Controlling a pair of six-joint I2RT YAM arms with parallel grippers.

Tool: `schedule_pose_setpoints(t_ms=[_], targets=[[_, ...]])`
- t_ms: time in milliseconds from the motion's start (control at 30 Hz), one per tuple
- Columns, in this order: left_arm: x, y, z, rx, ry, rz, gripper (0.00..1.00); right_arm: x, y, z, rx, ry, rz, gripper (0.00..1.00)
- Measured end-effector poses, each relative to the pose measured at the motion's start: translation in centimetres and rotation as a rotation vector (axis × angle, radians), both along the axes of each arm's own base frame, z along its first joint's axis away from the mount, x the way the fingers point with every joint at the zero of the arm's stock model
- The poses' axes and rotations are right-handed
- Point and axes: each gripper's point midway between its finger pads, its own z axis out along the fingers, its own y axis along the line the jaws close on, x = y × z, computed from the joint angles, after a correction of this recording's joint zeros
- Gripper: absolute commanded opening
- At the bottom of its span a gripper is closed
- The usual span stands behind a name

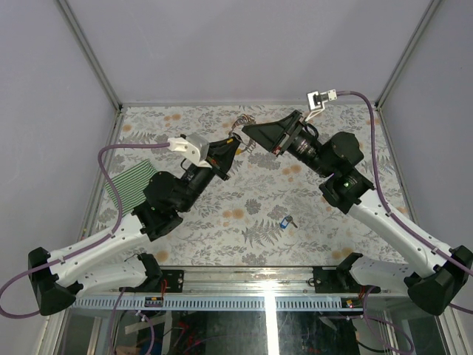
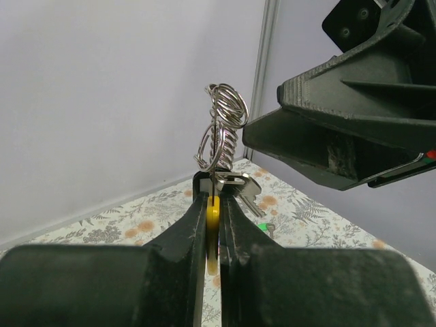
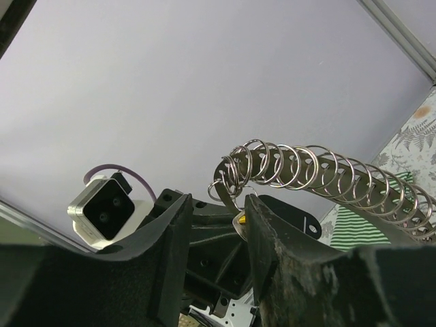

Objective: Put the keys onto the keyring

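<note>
Where the left tool (image 2: 213, 180) clamps it, the keyring (image 2: 225, 109) stands upright.

Your left arm (image 1: 96, 250) and right arm (image 1: 403, 233) show white links and black joints; purple cables (image 1: 133, 146) feed white wrist cameras (image 1: 186, 146), and the fingers (image 2: 180, 235) are black wedges.

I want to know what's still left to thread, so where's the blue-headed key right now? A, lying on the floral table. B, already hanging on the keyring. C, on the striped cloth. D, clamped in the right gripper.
A: the top view shows the blue key lying loose on the table, apart from the keyring.
</note>
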Motion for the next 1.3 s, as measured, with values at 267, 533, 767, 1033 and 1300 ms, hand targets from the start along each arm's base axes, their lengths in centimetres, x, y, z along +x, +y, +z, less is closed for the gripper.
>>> schedule_pose_setpoints(t_ms=[267, 533, 767, 1033, 1300], targets=[[-0.01, -0.05, -0.06, 0.002, 0.001, -0.002, 0.0, 0.04, 0.1, 0.3, 0.013, 0.0, 0.004, 0.38], [-0.17, -0.24, -0.17, 0.008, 0.002, -0.011, 0.0, 0.16, 0.22, 0.17, 0.013, 0.006, 0.006, 0.34], [-0.29, -0.38, -0.25, 0.012, 0.002, -0.019, 0.0, 0.13, 0.2, 0.3, 0.018, 0.004, 0.007, 0.29], [-0.24, -0.47, -0.34, 0.016, 0.005, -0.019, 0.0, 0.05, 0.13, 0.79, 0.024, -0.004, 0.006, 0.26], [-0.22, -0.57, -0.29, 0.017, 0.005, -0.021, 0.0, 0.08, 0.11, 0.87, 0.017, -0.012, 0.002, 0.24]])
